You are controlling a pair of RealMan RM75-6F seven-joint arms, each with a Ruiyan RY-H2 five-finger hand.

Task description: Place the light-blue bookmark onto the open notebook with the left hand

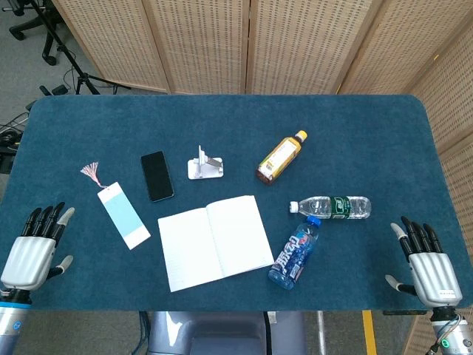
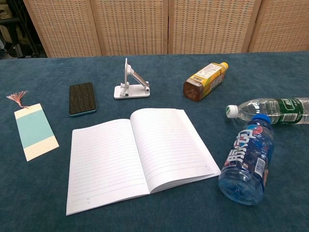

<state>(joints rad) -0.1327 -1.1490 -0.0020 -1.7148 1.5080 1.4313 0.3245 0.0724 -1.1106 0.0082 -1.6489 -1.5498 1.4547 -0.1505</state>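
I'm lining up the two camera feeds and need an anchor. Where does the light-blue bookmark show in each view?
Head view: the light-blue bookmark lies left of centre, between the left hand and the open notebook.
Chest view: the bookmark lies at the far left edge, tassel pointing away.
Shared landmark: the black phone, just beyond the bookmark, toward the white stand.

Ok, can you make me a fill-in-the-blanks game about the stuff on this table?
1. The light-blue bookmark has a pink ____ at its top end.
2. The notebook lies ____, showing lined pages.
3. All three bottles lie on their ____; the orange-capped bottle is farthest from the robot.
4. The black phone lies between the bookmark and the white ____.

Missing words: tassel; open; sides; stand
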